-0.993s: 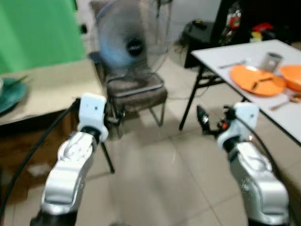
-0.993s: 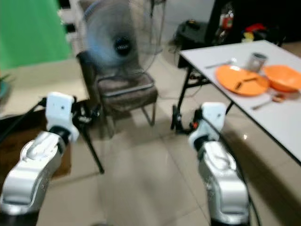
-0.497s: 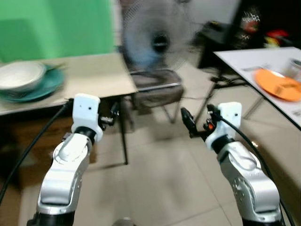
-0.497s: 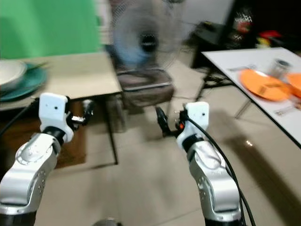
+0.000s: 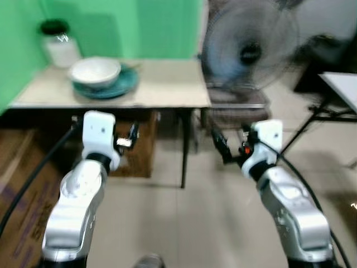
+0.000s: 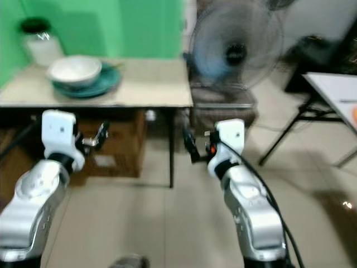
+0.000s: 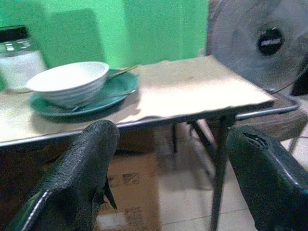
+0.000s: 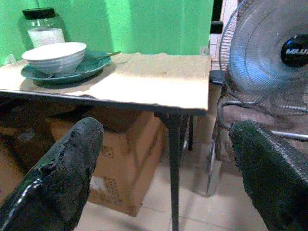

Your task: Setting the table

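From the eye views, a tan side table point(image 5: 167, 92) stands against a green wall. A white bowl point(image 5: 95, 72) sits nested on a teal plate point(image 5: 124, 85) near the table's back left corner, with a lidded jar point(image 5: 57, 43) just behind it at that corner; stacked this way, bowl and plate look ready to be carried off together for the table setting. A standing fan point(image 5: 248, 53) is beyond the table's right edge. Both arms are raised in front of the body, short of the table's front edge.

In the left wrist view, the left gripper point(image 7: 173, 178) has its fingers spread wide and empty, framing the table edge, probably readied for a grasp.

In the right wrist view, the right gripper point(image 8: 166, 178) is likewise spread and empty, aimed toward the table's front right corner; cardboard boxes point(image 8: 122, 149) sit beneath.
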Robot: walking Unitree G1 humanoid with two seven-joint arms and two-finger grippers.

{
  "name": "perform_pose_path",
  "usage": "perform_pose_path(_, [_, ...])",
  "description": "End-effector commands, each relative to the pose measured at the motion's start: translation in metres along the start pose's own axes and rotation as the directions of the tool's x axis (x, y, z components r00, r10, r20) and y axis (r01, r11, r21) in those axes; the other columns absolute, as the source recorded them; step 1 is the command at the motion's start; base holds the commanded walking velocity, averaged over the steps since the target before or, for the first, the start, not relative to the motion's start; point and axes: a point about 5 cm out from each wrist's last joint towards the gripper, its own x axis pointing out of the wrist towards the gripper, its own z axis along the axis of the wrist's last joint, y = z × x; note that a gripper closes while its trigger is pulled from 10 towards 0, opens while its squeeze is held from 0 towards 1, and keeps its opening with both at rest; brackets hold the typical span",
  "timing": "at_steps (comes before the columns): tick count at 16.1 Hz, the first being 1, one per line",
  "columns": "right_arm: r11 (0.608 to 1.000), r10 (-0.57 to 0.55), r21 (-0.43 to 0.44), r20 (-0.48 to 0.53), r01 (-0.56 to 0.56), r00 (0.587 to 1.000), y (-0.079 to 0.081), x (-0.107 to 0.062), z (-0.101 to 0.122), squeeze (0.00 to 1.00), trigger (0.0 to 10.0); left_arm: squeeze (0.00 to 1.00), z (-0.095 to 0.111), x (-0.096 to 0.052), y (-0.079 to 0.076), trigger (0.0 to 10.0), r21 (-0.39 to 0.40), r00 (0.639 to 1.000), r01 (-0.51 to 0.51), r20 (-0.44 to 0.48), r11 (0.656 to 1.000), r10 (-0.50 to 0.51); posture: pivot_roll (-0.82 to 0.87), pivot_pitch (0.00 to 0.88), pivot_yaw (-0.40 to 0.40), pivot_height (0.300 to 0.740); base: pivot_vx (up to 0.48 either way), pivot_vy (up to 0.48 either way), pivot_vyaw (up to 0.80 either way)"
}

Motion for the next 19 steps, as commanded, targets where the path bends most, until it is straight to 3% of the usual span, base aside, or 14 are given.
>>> perform_pose_path(1, [1.0, -0.02, -0.001, 0.007, 0.02, 1.0, -0.0026, 0.0008, 0.0022, 1.0, 10.0, 0.0, 0.003, 0.0006, -0.0003, 10.0, 0.013, 1.0, -0.001, 0.007, 1.0, 0.001, 0.14, 0.0, -0.047, 0.74, 0.0, 0.0, 0.0])
perform_pose_path(2, [1.0, -0.028, -0.001, 0.005, 0.028, 1.0, -0.0033, 0.0008, 0.0017, 1.0, 10.0, 0.0, 0.0026, 0.0, 0.0006, 10.0, 0.014, 1.0, -0.001, 0.005, 1.0, 0.001, 0.14, 0.0, -0.042, 0.74, 0.0, 0.0, 0.0])
perform_pose_path(3, [1.0, -0.028, 0.0, 0.004, 0.028, 1.0, -0.0029, 0.0006, 0.0012, 0.85, 10.0, 0.0, 0.0022, -0.0006, 0.0016, 10.0, 0.015, 1.0, -0.001, 0.002, 1.0, 0.001, 0.14, 0.0, -0.031, 0.74, 0.0, 0.0, 0.0])
perform_pose_path(4, [1.0, -0.029, 0.002, 0.004, 0.029, 1.0, -0.0017, -0.0001, 0.0001, 0.23, 10.0, 0.0, 0.0013, -0.0018, 0.0033, 10.0, 0.018, 1.0, -0.001, -0.004, 1.0, 0.001, 0.14, 0.0, -0.02, 0.74, 0.247, 0.0, 0.0])
perform_pose_path(5, [0.999, -0.039, 0.012, 0.001, 0.039, 0.999, -0.0012, -0.0019, -0.0025, 0.0, 10.0, 0.0, 0.0011, -0.0024, 0.0042, 10.0, 0.027, 1.0, 0.011, -0.012, 1.0, -0.011, 0.15, 0.0, -0.007, 0.74, 0.259, 0.0, 0.0])
perform_pose_path(8, [0.999, -0.048, 0.006, -0.006, 0.048, 0.999, -0.0016, -0.0034, -0.0051, 0.0, 10.0, 0.0, 0.0008, -0.004, 0.002, 10.0, 0.034, 0.999, 0.029, -0.021, 0.999, -0.028, 0.15, 0.0, 0.006, 0.74, 0.286, 0.0, 0.0])
perform_pose_path(12, [0.997, -0.079, 0.003, -0.001, 0.079, 0.997, -0.0034, -0.0005, -0.0058, 0.0, 10.0, 0.0, 0.0018, -0.0045, 0.0045, 10.0, 0.048, 0.999, 0.037, -0.03, 0.998, -0.035, 0.16, 0.0, 0.022, 0.74, 0.326, 0.0, 0.72])
perform_pose_path(14, [0.991, -0.115, 0.073, 0.019, 0.114, 0.993, -0.0039, 0.0024, -0.0027, 0.0, 10.0, 0.0, 0.004, -0.0022, 0.0063, 10.0, 0.063, 0.999, 0.04, -0.027, 0.997, -0.039, 0.17, 0.0, 0.027, 0.74, 0.345, 0.0, 0.0])
perform_pose_path(19, [0.988, -0.143, 0.057, 0.006, 0.142, 0.99, -0.0065, 0.0029, -0.0055, 0.0, 10.0, 0.0, 0.0037, -0.0006, 0.0048, 10.0, 0.07, 0.998, 0.056, -0.032, 0.996, -0.054, 0.15, 0.0, 0.038, 0.74, 0.346, 0.0, 0.0])
